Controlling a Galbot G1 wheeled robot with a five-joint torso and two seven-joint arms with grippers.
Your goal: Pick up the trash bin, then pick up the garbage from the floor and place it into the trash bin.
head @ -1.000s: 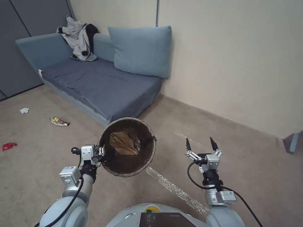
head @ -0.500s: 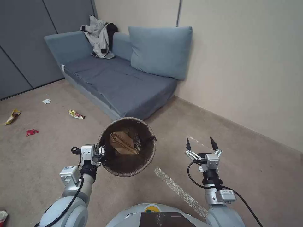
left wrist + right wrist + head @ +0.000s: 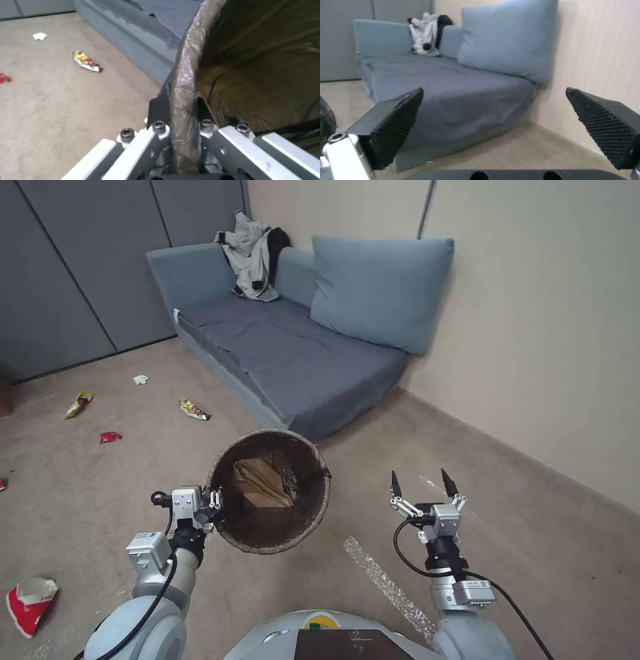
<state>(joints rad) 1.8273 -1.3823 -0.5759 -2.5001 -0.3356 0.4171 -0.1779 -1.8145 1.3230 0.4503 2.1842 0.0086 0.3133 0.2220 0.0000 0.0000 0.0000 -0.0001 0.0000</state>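
My left gripper is shut on the left rim of the trash bin and holds it off the floor, tilted toward me. In the left wrist view the fingers pinch the bag-covered rim. A tan folded paper lies inside. My right gripper hovers open and empty to the bin's right, its pads wide apart. Garbage on the carpet to the left: a gold wrapper, a yellow wrapper, a red wrapper, a white tissue, and a crushed red-and-white cup.
A blue sofa with a large cushion and a jacket stands ahead against the beige wall. Grey panels close the left side. A shiny strip lies on the carpet near my base.
The whole picture has shifted right, so the camera has turned left. More litter and the crushed cup have come into view on the left. Both arms hold the same pose.
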